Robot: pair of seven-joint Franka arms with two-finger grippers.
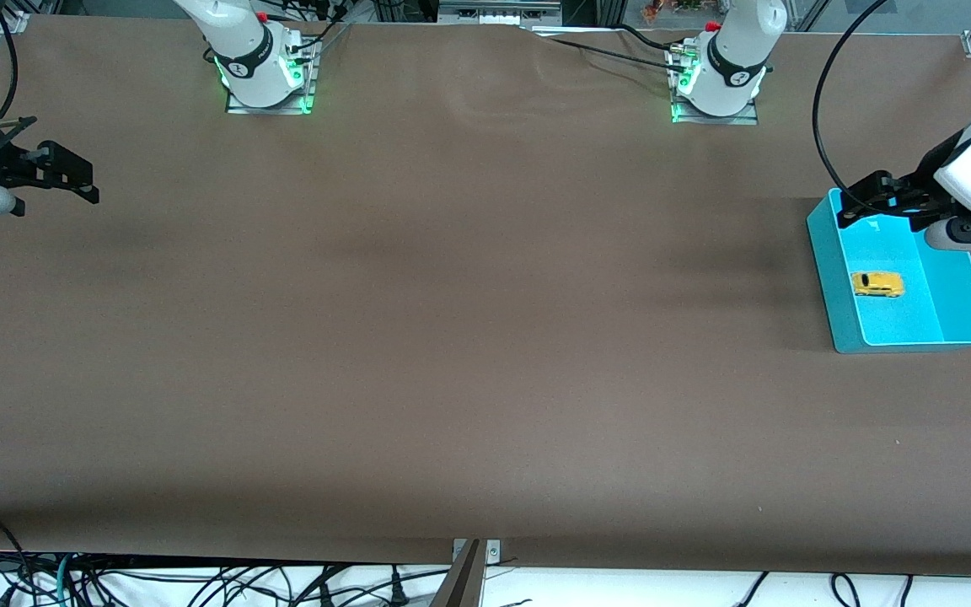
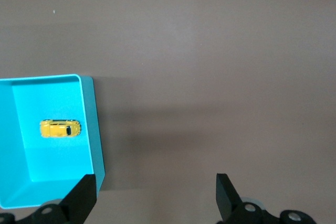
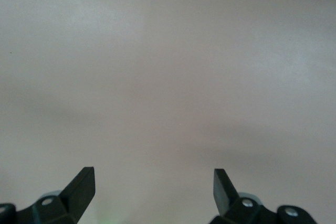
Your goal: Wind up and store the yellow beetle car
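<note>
The yellow beetle car [image 1: 877, 284] lies inside a teal bin [image 1: 957, 278] at the left arm's end of the table. The left wrist view shows the car [image 2: 60, 128] on the floor of the bin [image 2: 89, 124]. My left gripper [image 1: 861, 201] is open and empty, up over the bin's edge that is farther from the front camera; its black fingers [image 2: 84, 195] show wide apart. My right gripper [image 1: 72, 177] is open and empty over bare table at the right arm's end, with its fingers [image 3: 84, 182] apart over plain cloth.
Brown cloth [image 1: 452, 337] covers the table. Both arm bases [image 1: 262, 72] stand along the edge farthest from the front camera. Cables hang below the near edge [image 1: 199, 582].
</note>
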